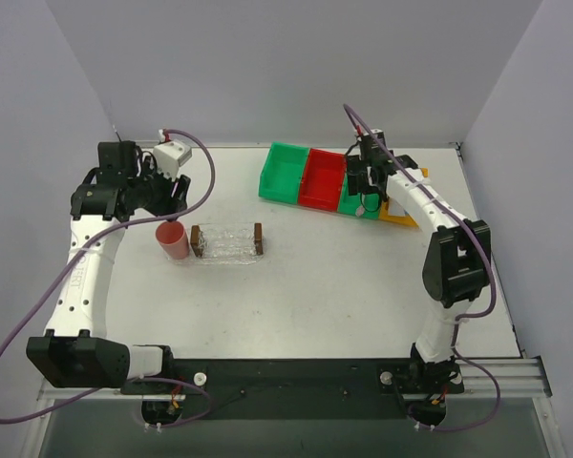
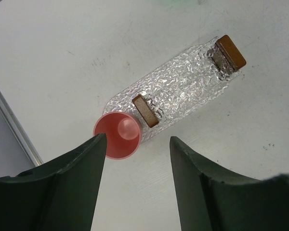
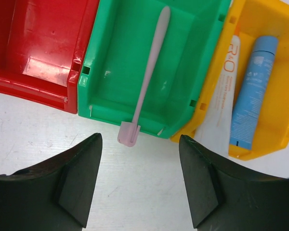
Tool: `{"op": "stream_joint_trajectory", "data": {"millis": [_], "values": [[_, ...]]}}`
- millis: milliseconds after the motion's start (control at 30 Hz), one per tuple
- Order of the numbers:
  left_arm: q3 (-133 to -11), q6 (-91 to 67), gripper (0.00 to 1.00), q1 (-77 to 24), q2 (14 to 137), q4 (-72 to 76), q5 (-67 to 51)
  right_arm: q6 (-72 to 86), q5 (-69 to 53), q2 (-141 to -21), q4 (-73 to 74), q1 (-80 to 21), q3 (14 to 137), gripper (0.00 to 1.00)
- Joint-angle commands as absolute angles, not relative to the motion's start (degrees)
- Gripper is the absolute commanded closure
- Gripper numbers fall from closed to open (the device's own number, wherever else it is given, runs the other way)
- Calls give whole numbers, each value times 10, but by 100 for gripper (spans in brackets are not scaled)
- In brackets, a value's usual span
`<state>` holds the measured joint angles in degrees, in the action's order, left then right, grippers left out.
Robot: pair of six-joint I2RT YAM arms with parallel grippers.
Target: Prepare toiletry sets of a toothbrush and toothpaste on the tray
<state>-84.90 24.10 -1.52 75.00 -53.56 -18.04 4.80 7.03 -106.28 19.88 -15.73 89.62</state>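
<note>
Right pincer (image 3: 139, 139) hangs released above the bins in the upper right of the overhead view, its jaws standing apart with nothing between them. Just above the jaws in the wrist view, the toothbrush (image 3: 149, 77) lies lengthwise in the green bin (image 3: 111, 57), its handle pointing to the top of the frame and its small pink head poking over the bin's lower rim onto the table (image 3: 144, 202). The white toothpaste tube (image 3: 221, 96) and the blue toothpaste tube (image 3: 253, 91) lie side by side in the yellow bin (image 3: 284, 57) at the right; the red bin (image 3: 33, 43) sits at the left. Left pincer (image 2: 137, 138) is likewise released and holds nothing, hovering over the pink cup (image 2: 116, 140), which touches the lower left end of the tray (image 2: 183, 86); the tray holds nothing yet. The likely step is a grasp on the toothbrush, and that is where trouble could start. The stick is thin and rests across the bin's rim, so jaws closing near the head could lever the handle up, or pinch the rim along with the brush and drag the bin. A descent slightly off line would close on air, or nudge the brush off the edge. Later, with the cup hard against the tray, a careless placement could tip it.
</note>
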Motion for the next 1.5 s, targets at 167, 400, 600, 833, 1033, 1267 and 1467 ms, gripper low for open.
{"op": "stream_joint_trajectory", "data": {"millis": [167,400,600,833,1033,1267,1467], "values": [[-834,229,35,-20,719,-497,-172,54,80,-1102,194,-162,926,42],[-804,234,35,-24,698,-472,-172,47,90,-1076,193,-161,901,43],[-790,239,35,-25,695,-461,-172,43,97,-1031,192,-145,871,43],[-776,244,35,-29,693,-450,-174,35,93,-996,192,-113,839,43],[-767,247,35,-30,694,-443,-175,35,76,-1007,198,-79,836,43],[-766,248,35,-31,695,-443,-175,45,48,-1037,207,-45,847,43],[-764,246,35,-33,698,-442,-175,43,40,-1056,207,-35,855,43]]}}
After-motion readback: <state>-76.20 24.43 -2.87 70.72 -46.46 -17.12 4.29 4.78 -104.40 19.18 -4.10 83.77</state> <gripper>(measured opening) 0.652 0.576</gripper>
